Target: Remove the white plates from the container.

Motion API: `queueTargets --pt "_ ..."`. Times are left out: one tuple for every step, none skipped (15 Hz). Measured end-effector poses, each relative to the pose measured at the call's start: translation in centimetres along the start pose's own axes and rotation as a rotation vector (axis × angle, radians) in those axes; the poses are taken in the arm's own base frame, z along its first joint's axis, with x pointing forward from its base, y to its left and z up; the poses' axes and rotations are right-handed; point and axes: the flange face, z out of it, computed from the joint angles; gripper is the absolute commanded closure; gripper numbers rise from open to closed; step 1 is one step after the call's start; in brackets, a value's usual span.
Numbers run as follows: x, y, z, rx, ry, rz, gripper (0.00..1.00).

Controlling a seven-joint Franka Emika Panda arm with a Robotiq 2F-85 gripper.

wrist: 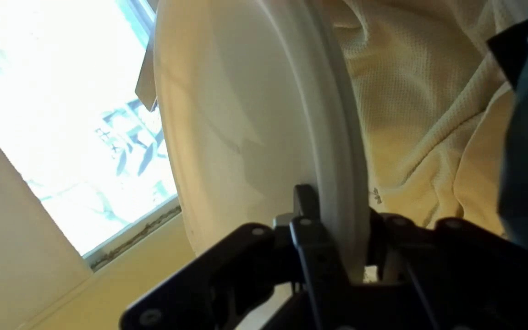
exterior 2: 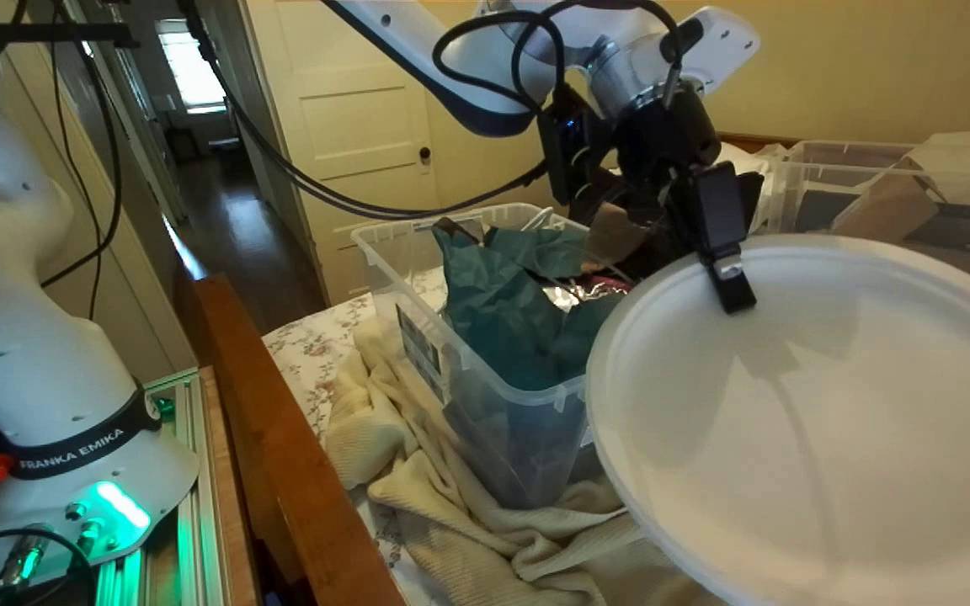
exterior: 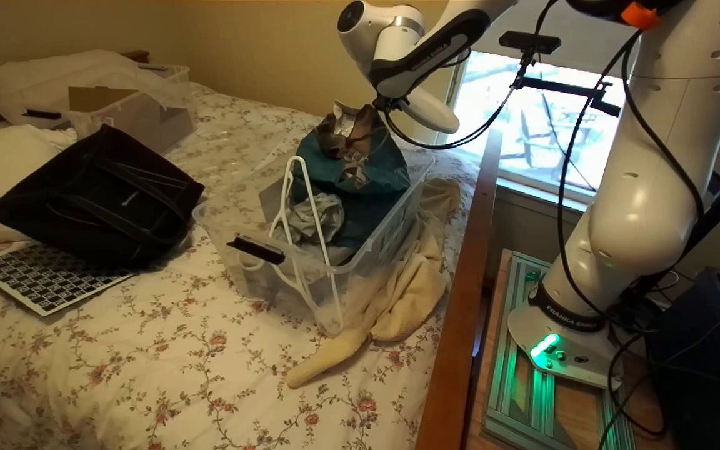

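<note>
Fingers (exterior 2: 733, 290) are clamped on the edge of a white plate (exterior 2: 822, 438), and the wrist view has the best look at it: the rim runs right between them, one finger lying over the broad face, the other on the back side and partly hidden. Can't tell if that's a single plate or a couple nested together. Only the rim is in the grip, so nearly the whole dish sticks out past the tips, tipped up steeply rather than level. In an exterior view the broad face points at the camera and part of it runs out of view; in an exterior view the same plate (exterior: 427, 111) is just a slim pale oval right by the fingers.

It's up in the air, outside the container (exterior 2: 502, 438) and near one end. Where its edge overlaps a corner there, I can't tell whether they touch.

Inside the container there's a big teal crumpled wrap (exterior 2: 502, 311), some brown paper (exterior: 366, 128) and a wad of pale paper (exterior: 332, 215). A white hanger-like frame (exterior: 318, 228) pokes up past the rim. A cream blanket (exterior 2: 430, 497) is bunched alongside. Further out: a black bag (exterior: 97, 194) partly on a checkered board (exterior: 47, 281), plus another clear bin (exterior: 129, 125) with cardboard (exterior: 94, 97) in it.
</note>
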Motion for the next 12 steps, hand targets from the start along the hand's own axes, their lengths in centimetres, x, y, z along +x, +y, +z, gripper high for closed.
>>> queueTargets --pt "0.2 0.6 1.1 0.007 -0.026 0.005 0.96" --pt "0.4 1.2 2.3 0.011 -0.05 0.009 0.96" --pt "0.7 1.8 3.4 0.011 -0.072 0.014 0.96" --pt "1.0 2.3 4.4 0.01 -0.091 0.017 0.96" --pt "1.3 2.6 5.4 0.01 -0.108 0.018 0.96" --pt "1.5 2.7 6.2 0.013 -0.124 0.02 0.96" --pt "1.8 2.7 7.0 0.016 -0.135 0.022 0.96" --pt "2.1 2.5 7.6 0.021 -0.14 0.023 0.96" --pt "2.5 2.3 8.2 0.029 -0.141 0.026 0.96" --pt "2.9 2.1 8.7 0.038 -0.139 0.025 0.96" --pt "3.2 1.8 9.1 0.049 -0.135 0.024 0.96" --pt "3.5 1.5 9.6 0.063 -0.129 0.025 0.96"
